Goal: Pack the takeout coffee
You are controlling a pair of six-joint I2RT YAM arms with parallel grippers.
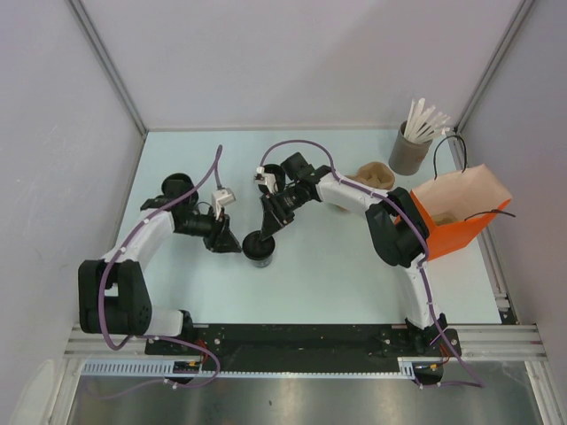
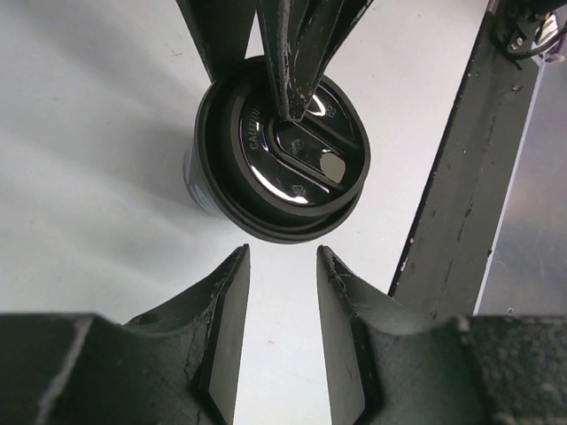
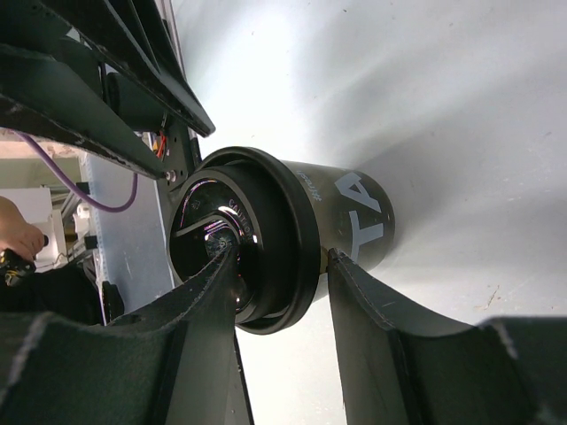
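Note:
The takeout coffee (image 1: 260, 251), a small black cup with its round black lid on, stands upright on the pale table, left of centre. My right gripper (image 1: 267, 232) comes down on it from above. In the right wrist view one finger rests in the lid's recess and the other touches the cup wall (image 3: 359, 217) under the rim, so the right gripper (image 3: 280, 256) is shut on the lid's edge. My left gripper (image 1: 234, 244) is open and empty just left of the cup. In the left wrist view the lid (image 2: 297, 164) sits beyond the left gripper (image 2: 282, 258).
The orange bag (image 1: 454, 227) stands open at the right edge. A grey tub of white sticks (image 1: 408, 156) is at the back right, with a brown paper piece (image 1: 376, 174) beside it. Black parts of my arms show at the left (image 1: 177, 186) and at the back middle (image 1: 273, 172).

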